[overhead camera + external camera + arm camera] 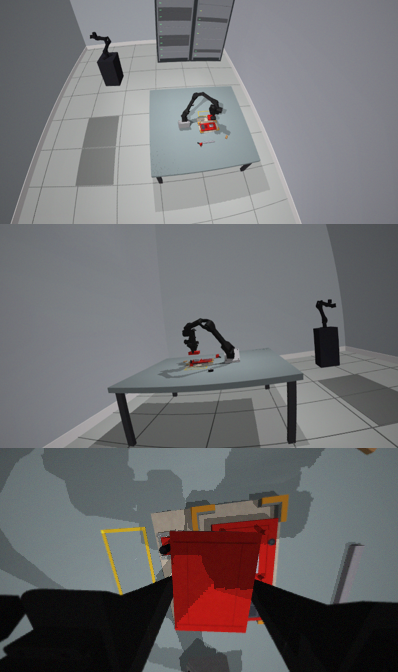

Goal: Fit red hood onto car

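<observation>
The red hood (210,117) (194,352) (215,603) is held roof up between the fingers of my gripper (193,351) (211,581), which is shut on its two sides. The hood hangs in the air above the jig area and looks about level. The red car chassis (208,126) (201,361) (268,555) sits in the jig, whose beige plate (167,520) has orange corner brackets (282,502). In the wrist view the hood covers much of the chassis. The engine block and most pegs are hidden there or too small to tell.
A yellow outline (198,113) (123,529) lies beside the jig. A grey bar (209,142) (347,573), a red-and-black piece (200,144) and a small orange piece (226,136) lie on the table (172,155). A black disc (210,370) lies near the outline.
</observation>
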Motion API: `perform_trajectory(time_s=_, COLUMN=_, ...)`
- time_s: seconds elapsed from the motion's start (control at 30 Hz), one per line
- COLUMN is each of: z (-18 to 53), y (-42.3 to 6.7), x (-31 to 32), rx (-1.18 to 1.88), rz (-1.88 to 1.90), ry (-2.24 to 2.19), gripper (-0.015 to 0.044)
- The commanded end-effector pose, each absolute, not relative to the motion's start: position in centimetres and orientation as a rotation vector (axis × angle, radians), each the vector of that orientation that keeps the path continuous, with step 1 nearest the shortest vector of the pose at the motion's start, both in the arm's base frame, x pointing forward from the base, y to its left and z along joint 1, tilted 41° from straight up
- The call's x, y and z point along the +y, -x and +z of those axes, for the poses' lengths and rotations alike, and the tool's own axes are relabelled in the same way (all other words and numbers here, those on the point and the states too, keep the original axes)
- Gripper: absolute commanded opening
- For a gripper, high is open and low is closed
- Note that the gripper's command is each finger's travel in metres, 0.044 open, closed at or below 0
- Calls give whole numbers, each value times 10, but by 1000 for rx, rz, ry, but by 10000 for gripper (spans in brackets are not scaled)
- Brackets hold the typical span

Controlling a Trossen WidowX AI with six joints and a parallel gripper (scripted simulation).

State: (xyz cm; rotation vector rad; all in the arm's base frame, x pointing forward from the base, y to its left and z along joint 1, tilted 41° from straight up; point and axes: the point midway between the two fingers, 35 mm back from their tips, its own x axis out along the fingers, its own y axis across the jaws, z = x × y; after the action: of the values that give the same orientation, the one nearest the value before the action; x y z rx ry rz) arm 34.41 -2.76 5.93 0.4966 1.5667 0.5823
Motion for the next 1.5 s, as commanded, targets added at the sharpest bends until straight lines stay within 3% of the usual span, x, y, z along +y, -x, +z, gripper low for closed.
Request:
perform_trajectory(time_s=0.0, z=38, y=-348, x=-49, rx=1551, rz=624, ry=-456, gripper=0)
perform_trajectory(time_s=0.33, z=13, y=-349, x=-74, rx=1526, rz=679, ry=-411, gripper=0)
perform_trajectory(time_s=1.47, z=-25, y=-345, x=-42, rx=1525, rz=680, ry=-412, gripper=0)
